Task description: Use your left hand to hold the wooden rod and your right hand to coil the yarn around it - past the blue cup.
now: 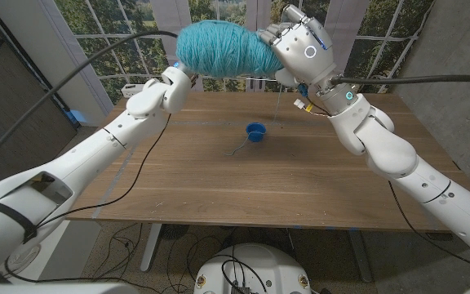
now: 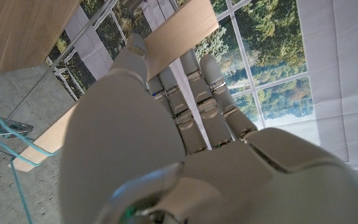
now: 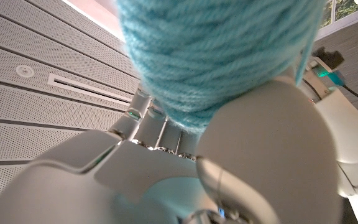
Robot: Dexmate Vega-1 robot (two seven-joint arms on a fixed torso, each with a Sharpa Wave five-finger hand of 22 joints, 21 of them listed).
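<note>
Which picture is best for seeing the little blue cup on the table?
The head view is best: the blue cup stands whole on the wooden table, below the raised yarn ball. In the wrist views I cannot make it out: one looks along the rod, the other into yarn.

Around the blue cup (image 1: 255,131) the wooden table (image 1: 219,184) lies bare on every side, leaving a hand room to pass left, right or in front of it. Above and behind the cup, the bulky teal yarn (image 1: 223,51) and both raised hands block the way, and a thin strand (image 1: 277,102) hangs just beside it
</note>
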